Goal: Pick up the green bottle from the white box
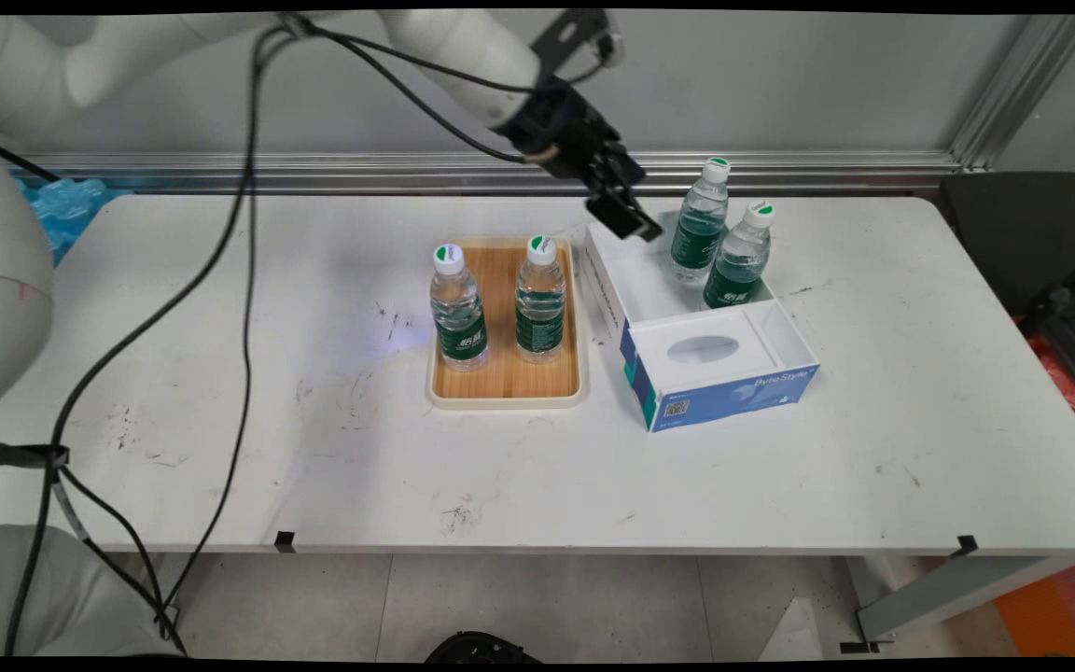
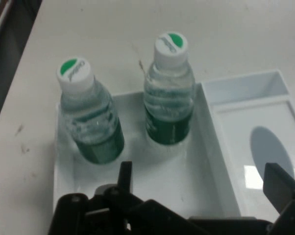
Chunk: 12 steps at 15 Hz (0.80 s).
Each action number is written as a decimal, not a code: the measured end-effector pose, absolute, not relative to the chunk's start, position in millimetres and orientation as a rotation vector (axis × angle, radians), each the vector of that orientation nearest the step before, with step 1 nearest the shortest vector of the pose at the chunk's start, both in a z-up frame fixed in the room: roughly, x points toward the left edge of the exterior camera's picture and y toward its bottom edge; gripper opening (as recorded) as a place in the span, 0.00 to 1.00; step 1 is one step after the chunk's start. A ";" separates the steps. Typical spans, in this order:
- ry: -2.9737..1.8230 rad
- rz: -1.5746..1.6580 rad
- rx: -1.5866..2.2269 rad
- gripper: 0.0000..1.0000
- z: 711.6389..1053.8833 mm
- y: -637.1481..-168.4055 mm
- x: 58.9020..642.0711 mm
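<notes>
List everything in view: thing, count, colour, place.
bottles in tray: two, clear with green labels and white caps, upright on the tray.
bottles in box: two, same kind, upright in the box's far compartment.
tray: one, wood with cream rim, table centre.
box: one, white and blue, right of the tray, open-topped.
table: one, white.
blue plastic: one, far left edge.
gripper: one, black, open, above the box's far left corner, holding nothing.
</notes>
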<state>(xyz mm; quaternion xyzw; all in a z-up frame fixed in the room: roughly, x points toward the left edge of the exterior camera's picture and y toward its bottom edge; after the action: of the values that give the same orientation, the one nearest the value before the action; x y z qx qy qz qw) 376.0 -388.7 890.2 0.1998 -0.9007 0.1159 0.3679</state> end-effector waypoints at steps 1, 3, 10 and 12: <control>-2.305 0.303 0.513 1.00 882.8 -394.1 368.4; -2.289 0.313 0.511 1.00 866.4 -405.8 352.5; -2.244 0.335 0.503 1.00 821.6 -436.7 310.6; -2.230 0.339 0.501 1.00 812.5 -443.7 300.9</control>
<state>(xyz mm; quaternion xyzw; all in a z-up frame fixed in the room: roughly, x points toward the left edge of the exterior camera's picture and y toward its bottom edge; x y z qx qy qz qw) 300.9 -443.7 812.5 0.1985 -0.8831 0.1342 0.4034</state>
